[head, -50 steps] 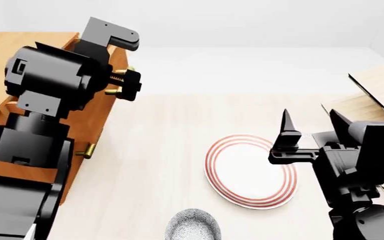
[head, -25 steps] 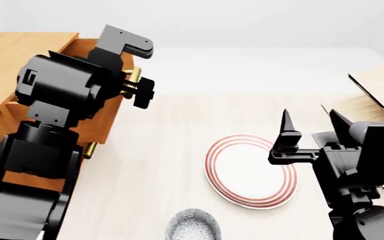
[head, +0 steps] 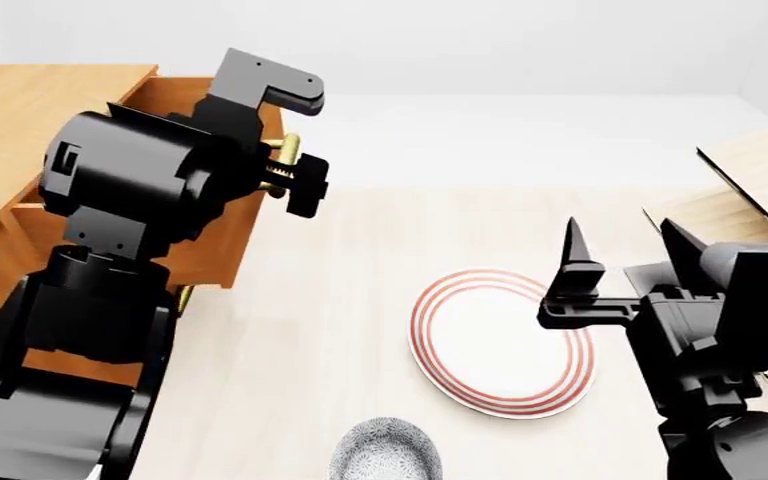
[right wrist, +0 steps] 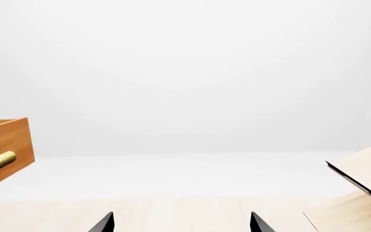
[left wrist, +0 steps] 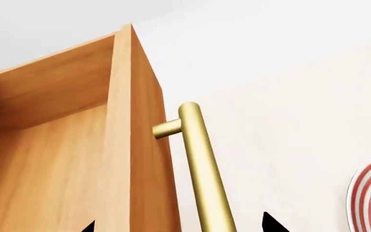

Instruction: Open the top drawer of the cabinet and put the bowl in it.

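Left gripper: open around the brass bar handle of the orange-brown wooden top drawer, partly out.
Right gripper: spread wide, empty.
Small speckled white bowl: nearer the right gripper, well apart from the drawer.

A white plate with red rings is sitting flat on the pale wood floor, more toward the right side and well apart from the far edge where the floor is meeting the white wall. Over at the right edge a pale wooden rack is leaning, only partly showing.
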Controlling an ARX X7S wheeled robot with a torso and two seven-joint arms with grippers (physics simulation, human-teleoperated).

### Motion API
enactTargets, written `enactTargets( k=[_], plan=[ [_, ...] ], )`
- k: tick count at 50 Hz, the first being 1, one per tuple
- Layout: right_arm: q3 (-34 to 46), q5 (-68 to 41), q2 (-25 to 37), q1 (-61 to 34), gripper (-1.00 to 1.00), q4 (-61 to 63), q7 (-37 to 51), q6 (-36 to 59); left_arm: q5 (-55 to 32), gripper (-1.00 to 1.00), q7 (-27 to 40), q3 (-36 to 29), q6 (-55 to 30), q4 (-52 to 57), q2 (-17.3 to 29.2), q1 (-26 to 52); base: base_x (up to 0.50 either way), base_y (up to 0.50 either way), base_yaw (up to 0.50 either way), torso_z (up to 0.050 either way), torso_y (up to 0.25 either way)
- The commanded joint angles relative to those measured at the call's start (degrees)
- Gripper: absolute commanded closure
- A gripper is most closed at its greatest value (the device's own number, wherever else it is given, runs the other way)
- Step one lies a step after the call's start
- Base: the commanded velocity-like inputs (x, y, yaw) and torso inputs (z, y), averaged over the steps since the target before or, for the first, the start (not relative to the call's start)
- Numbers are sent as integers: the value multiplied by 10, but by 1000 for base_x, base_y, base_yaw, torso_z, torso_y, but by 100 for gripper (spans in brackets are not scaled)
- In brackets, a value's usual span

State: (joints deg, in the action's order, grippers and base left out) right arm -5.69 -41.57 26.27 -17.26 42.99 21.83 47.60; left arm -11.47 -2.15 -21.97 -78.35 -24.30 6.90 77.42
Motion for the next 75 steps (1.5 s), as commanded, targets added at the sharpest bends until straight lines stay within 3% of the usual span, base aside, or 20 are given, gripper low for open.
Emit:
enactTargets(
  k=[1,40,75],
  plan=[
    [-3,-6,3,-1,-100,3,3,1,-45,-100,-9,11,-17,18,-21,-10,0,0,0,0,0],
    [-9,-10,10,15,-100,4,4,-15,-117,-100,34,14,-43,68,-62,-31,0,0,0,0,2],
    [-7,-13,15,16,-100,-4,4,-23,-329,-100,170,-4,-38,84,-65,-6,0,0,0,0,6]
  ],
)
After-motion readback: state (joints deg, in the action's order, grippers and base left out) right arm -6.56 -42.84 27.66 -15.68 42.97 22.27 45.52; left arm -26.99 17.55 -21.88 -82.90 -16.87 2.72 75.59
